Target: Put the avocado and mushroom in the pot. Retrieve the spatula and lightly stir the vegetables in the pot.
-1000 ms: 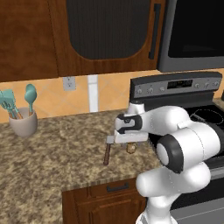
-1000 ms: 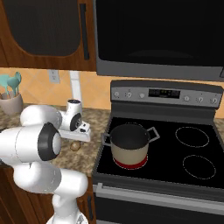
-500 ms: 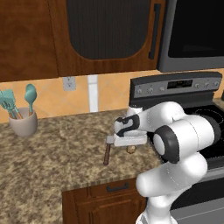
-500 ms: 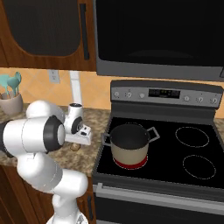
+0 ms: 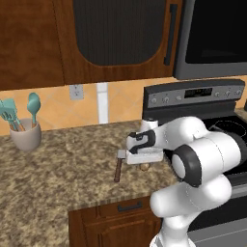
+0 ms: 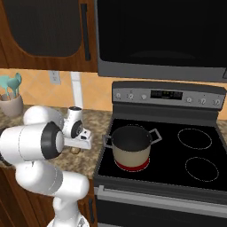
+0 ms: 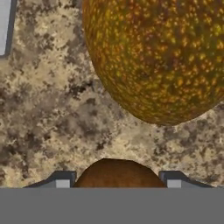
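Observation:
In the hand view my gripper [image 7: 117,180] hangs low over the speckled counter. The brown-capped mushroom [image 7: 117,171] lies between its fingertips [image 7: 61,180], which stand apart and close to its sides. Just beyond it lies the much larger olive-brown avocado [image 7: 162,57]. The spatula's pale blade [image 7: 4,26] shows at the upper left. From the base the gripper [image 5: 144,163] points down at a small tan lump [image 5: 144,167]; which vegetable that is I cannot tell. The dark-handled spatula [image 5: 117,170] lies just left of it. The pot [image 6: 131,147] stands on the stove's front left burner, right of the hand.
A beige cup of teal utensils [image 5: 24,132] stands at the counter's far left by the wall. The black stove top [image 6: 195,150] lies right of the counter, with its control panel [image 6: 166,94] behind and a microwave [image 6: 164,35] above. The counter's front edge [image 5: 106,201] runs close below the hand.
The jaws have narrowed around the mushroom. The hand has sunk a little toward the counter. The spatula and the pot have not moved.

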